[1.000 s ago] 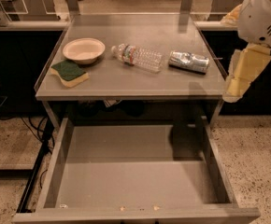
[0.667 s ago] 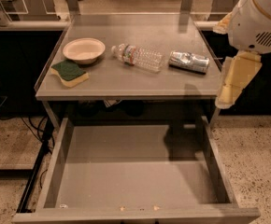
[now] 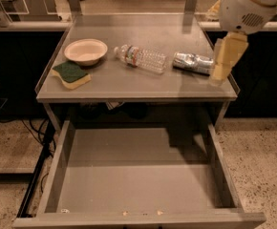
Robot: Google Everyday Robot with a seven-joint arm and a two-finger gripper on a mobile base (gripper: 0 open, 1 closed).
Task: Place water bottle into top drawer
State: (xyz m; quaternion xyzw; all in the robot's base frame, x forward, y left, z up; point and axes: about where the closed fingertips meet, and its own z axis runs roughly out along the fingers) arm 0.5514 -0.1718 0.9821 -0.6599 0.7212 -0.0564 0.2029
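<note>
- The gripper [image 3: 219, 75] is hanging in the upper right of the frame, over the right edge of the tabletop [image 3: 138, 32], just right of the crushed can [image 3: 192, 62]. Whether it is open or closed, I cannot tell.
- A second ago it was hanging lower and farther right, off the table's side; it has been sliding leftward and slightly up the frame, so it is now crossing over the table's edge.
- The water bottle [image 3: 142, 58] is lying on its side at upper centre, cap pointing left, well apart from the gripper, with the can lying between them. It is not shifting at all.
- The bowl [image 3: 85, 50] and sponge [image 3: 71, 74] are sitting unmoved at upper left.
- The top drawer [image 3: 129, 175] is standing pulled out across the lower half of the frame, holding nothing.
- Judging by this, the arm is only beginning its approach: the grasp is not yet made, and reaching the bottle means passing over or round the can.
</note>
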